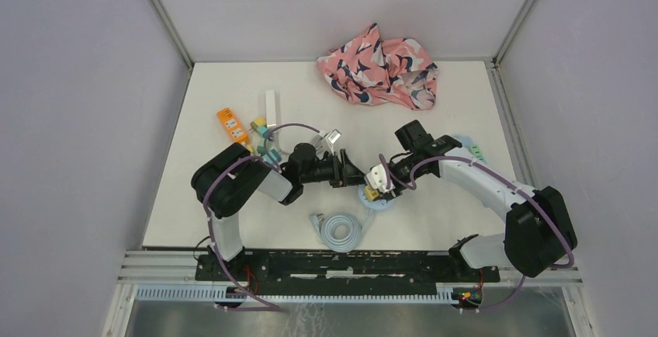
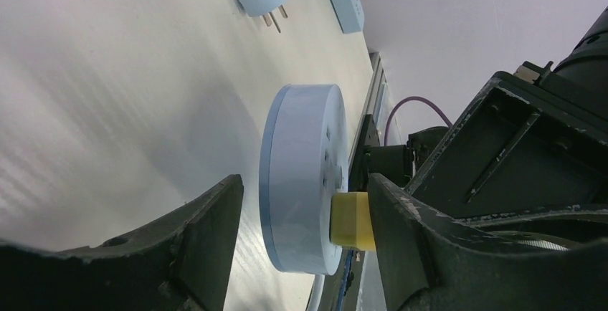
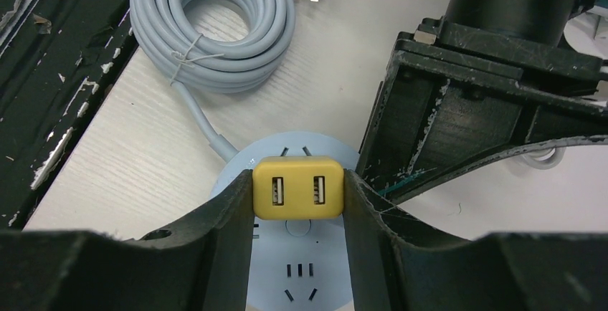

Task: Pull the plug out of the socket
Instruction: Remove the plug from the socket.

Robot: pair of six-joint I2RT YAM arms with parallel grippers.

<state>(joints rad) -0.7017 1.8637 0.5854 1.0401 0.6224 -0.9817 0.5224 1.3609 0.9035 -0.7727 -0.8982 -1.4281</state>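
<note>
Right gripper (image 3: pixel 297 198) clamped on yellow plastic USB plug (image 3: pixel 298 168), 12 o'clock on round pale-blue socket (image 3: pixel 301 271); left gripper (image 2: pixel 301 203) open, astride socket.

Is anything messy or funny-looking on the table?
Yes. A pink patterned cloth lies crumpled in a heap at the table's far edge, not folded. Small adapters sit scattered on the left. Nothing looks spilled or broken.

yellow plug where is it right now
The yellow plug sits mid-frame in the right wrist view, in the round socket, clamped by the right gripper.
</note>
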